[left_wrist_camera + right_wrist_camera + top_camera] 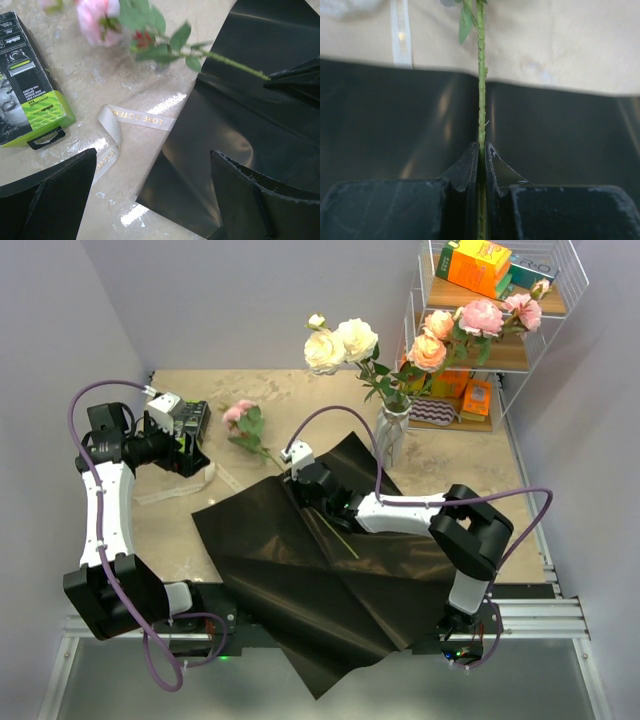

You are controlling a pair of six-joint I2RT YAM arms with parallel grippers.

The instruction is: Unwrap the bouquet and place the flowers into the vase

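Note:
My right gripper (298, 478) (481, 152) is shut on the green stem (481, 100) of a pink rose (239, 416) (97, 17). The rose's head lies on the table to the left, and its stem end trails over the black paper sheet (320, 570) (250, 125). The sheet lies unfolded, its near corner hanging off the table's front edge. The vase (391, 432) stands behind the sheet, holding cream roses (340, 342) and peach and pink roses (455, 328). My left gripper (192, 452) (155, 195) hovers open and empty over the table, beside the loose beige ribbon (180, 488) (135, 117).
A green and black razor box (25, 85) lies on the table behind the ribbon. A white wire shelf (490, 360) with orange and green boxes stands at the back right, close to the vase. Walls close in the table on three sides.

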